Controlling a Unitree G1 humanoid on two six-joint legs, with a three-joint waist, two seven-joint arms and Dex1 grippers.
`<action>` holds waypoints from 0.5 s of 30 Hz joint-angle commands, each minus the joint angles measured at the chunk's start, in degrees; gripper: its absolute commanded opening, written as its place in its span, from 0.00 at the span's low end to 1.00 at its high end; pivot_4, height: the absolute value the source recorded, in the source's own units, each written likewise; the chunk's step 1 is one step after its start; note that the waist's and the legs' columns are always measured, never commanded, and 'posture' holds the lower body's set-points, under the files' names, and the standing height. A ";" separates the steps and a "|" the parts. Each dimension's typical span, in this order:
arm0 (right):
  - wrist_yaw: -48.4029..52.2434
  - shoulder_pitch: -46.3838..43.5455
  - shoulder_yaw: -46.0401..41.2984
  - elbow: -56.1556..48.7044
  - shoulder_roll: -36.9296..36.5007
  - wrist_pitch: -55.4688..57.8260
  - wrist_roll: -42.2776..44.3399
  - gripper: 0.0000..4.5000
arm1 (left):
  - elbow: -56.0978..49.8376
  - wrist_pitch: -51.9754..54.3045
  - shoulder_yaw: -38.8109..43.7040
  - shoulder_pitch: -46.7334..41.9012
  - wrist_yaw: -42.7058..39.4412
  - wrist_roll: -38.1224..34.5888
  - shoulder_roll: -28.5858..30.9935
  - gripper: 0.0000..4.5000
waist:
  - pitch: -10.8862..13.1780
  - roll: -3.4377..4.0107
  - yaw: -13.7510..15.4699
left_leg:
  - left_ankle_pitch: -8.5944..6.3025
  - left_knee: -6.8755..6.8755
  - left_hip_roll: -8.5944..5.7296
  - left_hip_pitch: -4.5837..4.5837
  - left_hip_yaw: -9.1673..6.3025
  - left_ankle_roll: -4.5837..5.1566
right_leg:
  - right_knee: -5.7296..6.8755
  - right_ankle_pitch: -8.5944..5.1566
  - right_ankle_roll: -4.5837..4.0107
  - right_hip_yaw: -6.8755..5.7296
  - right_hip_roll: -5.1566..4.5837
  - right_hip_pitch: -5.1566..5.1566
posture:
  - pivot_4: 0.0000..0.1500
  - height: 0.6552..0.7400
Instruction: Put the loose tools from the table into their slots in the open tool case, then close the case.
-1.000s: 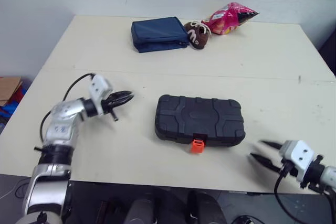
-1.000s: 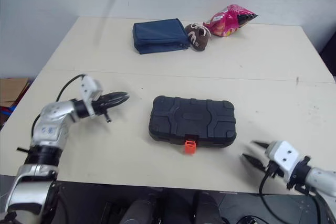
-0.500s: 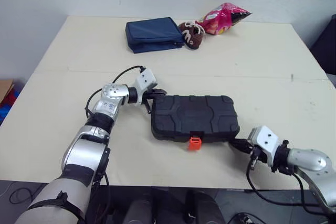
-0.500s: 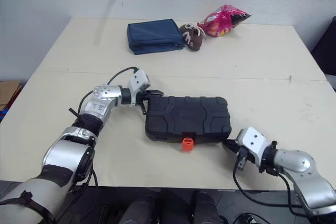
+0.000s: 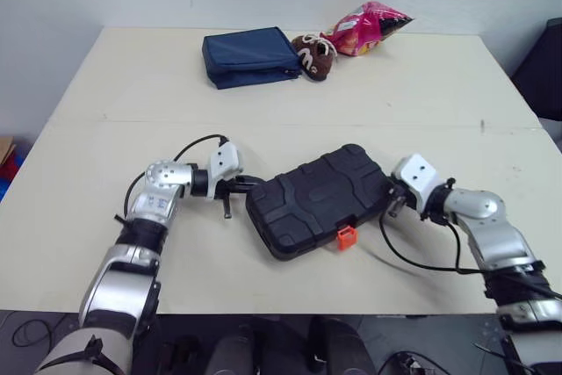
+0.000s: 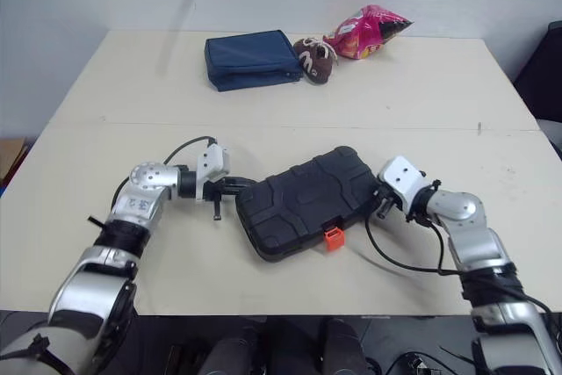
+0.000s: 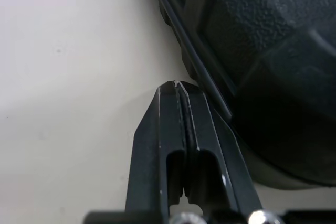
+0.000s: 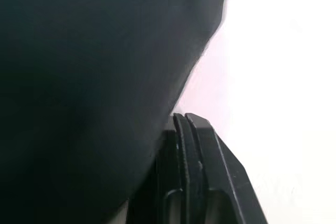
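The black tool case (image 5: 316, 199) lies shut on the table, turned askew, with its orange latch (image 5: 346, 236) facing the near edge. My left gripper (image 5: 250, 183) is shut with nothing in it, its tips touching the case's left end; in the left wrist view the closed fingertips (image 7: 176, 85) sit against the case's rim (image 7: 210, 93). At the case's right end my right gripper (image 5: 389, 199) is also shut and holds nothing. In the right wrist view its fingertips (image 8: 184, 118) press on the dark case wall (image 8: 94, 77). No loose tools are in view.
At the table's far side lie a dark blue pouch (image 5: 248, 56), a small brown plush shoe (image 5: 314, 53) and a pink snack bag (image 5: 364, 22). A seam (image 5: 492, 126) crosses the cream table. The table's near edge (image 5: 263, 312) runs close below the case.
The case has turned from square to askew, its right end swung farther from me. My right gripper moved up along that end; my left gripper drew back slightly left. The camera shifted too.
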 commanded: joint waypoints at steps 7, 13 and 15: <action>5.08 7.20 -4.47 -6.64 -9.29 3.40 0.43 0.01 | -18.87 11.86 1.15 8.55 6.48 -2.29 1.74 0.00 | 0.03 0.11 2.33 | 0.03 0.08 -0.04 -0.10 -0.19 0.01 | -0.04 0.00 -0.01 0.10 -0.06 0.06 | 1.00 1.00; 12.58 17.07 -9.58 -19.02 -14.76 10.96 8.59 0.01 | -17.39 11.45 0.06 6.58 4.84 -2.67 2.32 0.00 | 0.03 0.19 2.13 | 0.03 0.06 -0.06 -0.04 -0.21 0.00 | -0.11 0.01 0.02 0.08 -0.04 0.14 | 1.00 1.00; 14.74 20.42 -9.95 -23.92 -15.30 14.99 11.60 0.01 | -16.71 11.64 -0.63 5.85 3.95 -2.85 1.95 0.00 | 0.03 0.22 2.14 | 0.03 0.01 -0.03 -0.04 -0.21 -0.02 | -0.10 0.00 -0.01 0.04 0.01 0.12 | 1.00 1.00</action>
